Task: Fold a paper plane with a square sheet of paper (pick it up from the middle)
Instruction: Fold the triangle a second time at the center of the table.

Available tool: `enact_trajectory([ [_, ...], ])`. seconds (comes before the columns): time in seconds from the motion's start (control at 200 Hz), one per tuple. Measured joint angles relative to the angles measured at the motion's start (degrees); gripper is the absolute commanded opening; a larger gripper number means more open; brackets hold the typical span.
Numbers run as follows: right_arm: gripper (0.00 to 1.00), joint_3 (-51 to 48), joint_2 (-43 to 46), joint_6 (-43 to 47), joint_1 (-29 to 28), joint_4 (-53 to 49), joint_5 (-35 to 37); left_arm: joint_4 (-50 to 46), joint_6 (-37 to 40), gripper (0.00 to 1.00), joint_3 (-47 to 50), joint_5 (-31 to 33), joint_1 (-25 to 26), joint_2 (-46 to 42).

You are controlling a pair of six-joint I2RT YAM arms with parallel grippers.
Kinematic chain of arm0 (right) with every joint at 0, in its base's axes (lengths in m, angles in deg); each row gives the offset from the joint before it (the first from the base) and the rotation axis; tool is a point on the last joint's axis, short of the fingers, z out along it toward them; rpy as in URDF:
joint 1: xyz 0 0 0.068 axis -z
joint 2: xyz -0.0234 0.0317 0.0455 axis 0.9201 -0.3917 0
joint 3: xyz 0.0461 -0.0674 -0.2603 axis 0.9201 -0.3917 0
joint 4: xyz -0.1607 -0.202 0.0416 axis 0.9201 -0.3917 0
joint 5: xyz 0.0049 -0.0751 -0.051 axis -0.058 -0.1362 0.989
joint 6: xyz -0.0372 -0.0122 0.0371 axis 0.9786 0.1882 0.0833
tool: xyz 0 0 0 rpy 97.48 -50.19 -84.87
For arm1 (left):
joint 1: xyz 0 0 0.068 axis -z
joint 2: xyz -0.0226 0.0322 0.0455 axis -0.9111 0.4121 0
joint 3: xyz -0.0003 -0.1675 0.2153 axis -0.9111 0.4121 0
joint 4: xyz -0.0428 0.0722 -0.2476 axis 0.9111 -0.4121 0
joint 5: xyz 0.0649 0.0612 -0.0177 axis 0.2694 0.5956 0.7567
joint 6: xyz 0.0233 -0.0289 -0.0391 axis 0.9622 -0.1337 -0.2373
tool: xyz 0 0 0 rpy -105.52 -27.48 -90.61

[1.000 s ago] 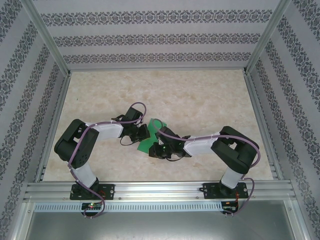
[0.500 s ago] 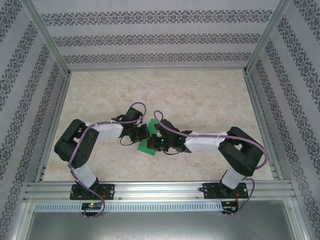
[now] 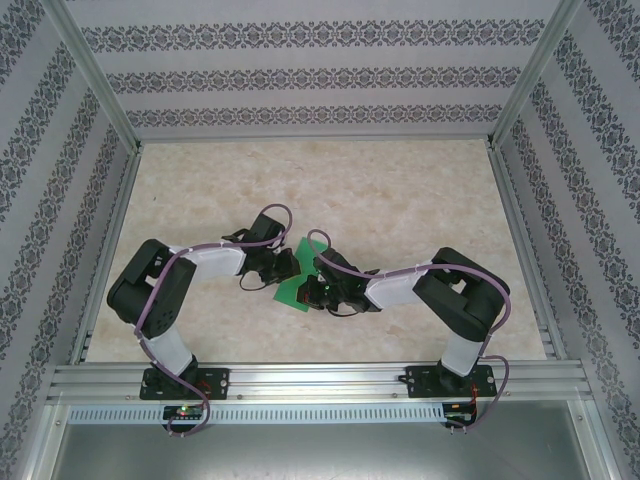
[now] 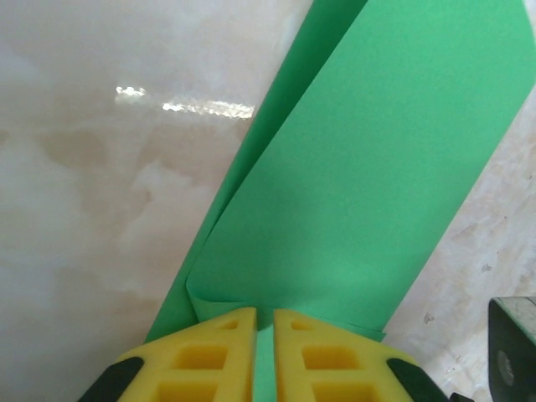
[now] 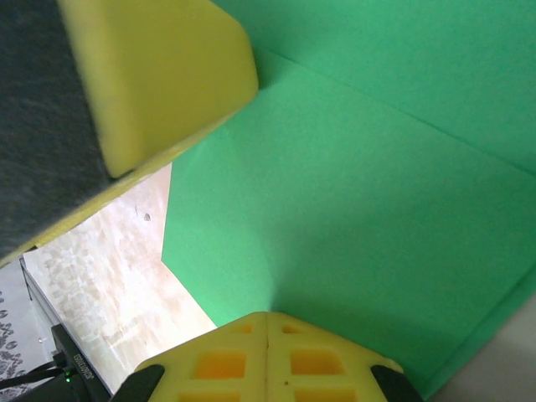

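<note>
The table lies under the sheet of paper, which sits over its middle part, a little toward the near edge. The left arm reaches in from the paper's left side and the right arm from its right, and the two meet over it. The paper itself is doubled over: in the left wrist view one green layer lies on another, joined by a soft rounded bend, not a sharp crease. The left gripper is at that bend, its yellow pads drawn close with only a sliver of green between them, so I read it as slightly open over the paper at the fold. The right gripper is at the paper's opposite edge with its fingers clenched flat together. I cannot tell whether any paper is caught between them. I judge this sheet to be very light, thin and limp, with enough spring to pop a loose fold open once I let go. It should slide easily on this glossy surface, so pressing down will serve me better than pushing sideways. Any stray dent will stay in it, and pulling with both arms could tear it. I would take hold close to the fold line, through both layers and near the middle of that edge, since the corners would droop.
</note>
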Motion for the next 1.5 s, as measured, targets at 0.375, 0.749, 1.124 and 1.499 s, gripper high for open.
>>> enact_trajectory([
  [0.375,0.02,1.2,-0.7,0.4,0.0,-1.0,-0.6,0.1,0.3,0.13,0.1,-1.0,0.0,-9.9],
  [0.749,0.02,1.9,-0.9,0.7,0.0,-2.0,-0.7,4.5,-1.1,0.07,1.0,-3.8,0.0,-0.6],
  [1.124,0.00,2.8,-1.3,2.2,0.0,-3.3,-1.0,8.7,1.0,0.10,2.8,-4.7,-1.8,2.0],
  [1.499,0.00,3.3,-1.5,5.0,0.0,-4.0,-1.2,12.9,4.2,0.10,4.3,-6.5,-4.7,2.4],
])
